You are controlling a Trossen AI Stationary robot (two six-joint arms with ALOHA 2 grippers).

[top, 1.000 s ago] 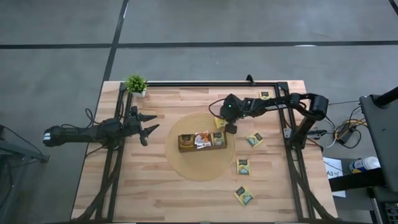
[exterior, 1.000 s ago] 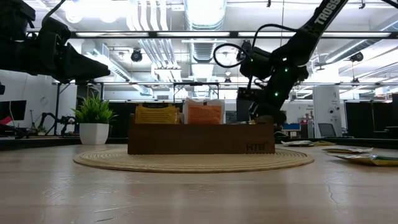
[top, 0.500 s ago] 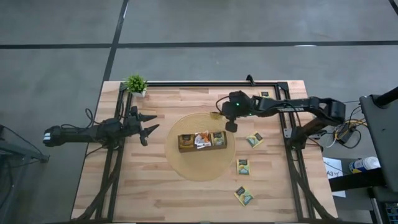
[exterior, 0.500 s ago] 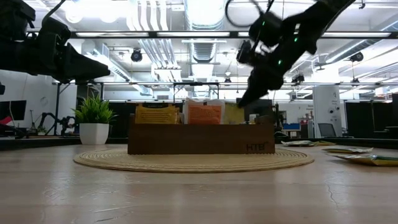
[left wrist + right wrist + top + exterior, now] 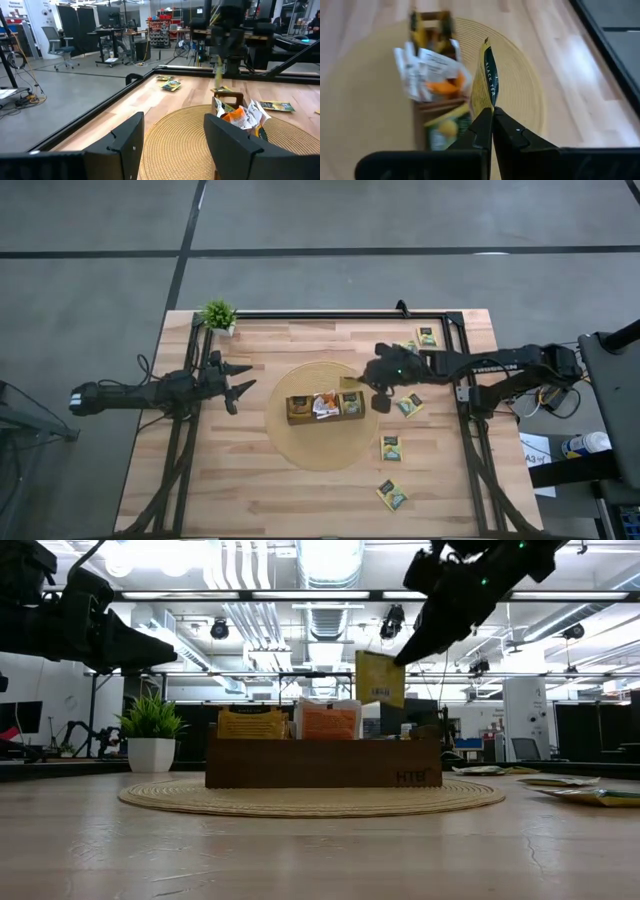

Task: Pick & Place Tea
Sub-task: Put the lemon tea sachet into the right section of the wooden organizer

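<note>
Start at the nine o'clock side of your table [image 5: 250, 490]: the left gripper [image 5: 238, 388] hangs above the wood there, fingers spread and holding nothing, its tips aimed toward three o'clock at the round woven mat [image 5: 300, 448]. In the left wrist view you can see both dark fingers [image 5: 129, 145] apart, with the mat and tray beyond them. Up at the eleven o'clock corner stands the small potted plant [image 5: 219, 315], well apart from everything else.

At the centre of the table lies the mat, and on it the long brown wooden tray [image 5: 325, 418]. Its nine o'clock compartment holds a yellow-orange sachet [image 5: 252, 724]; the middle one holds white-and-orange sachets [image 5: 329, 721], crumpled when seen from above.

Now look just past the tray's three o'clock end — the right gripper [image 5: 362, 384] is there, raised above the tray, clenched on one dark green and yellow tea sachet [image 5: 380, 678]. In the low view that sachet hangs clear above the tray's rim, touching nothing below. The right wrist view shows the fingertips [image 5: 492, 125] pinched shut on the sachet's edge, with the tray underneath.

Farther toward three o'clock, you have loose sachets flat on the wood: one near the mat's edge [image 5: 408, 405], one below it [image 5: 391, 448], one toward five o'clock [image 5: 391, 495], and two near the one o'clock corner [image 5: 427, 336].
</note>
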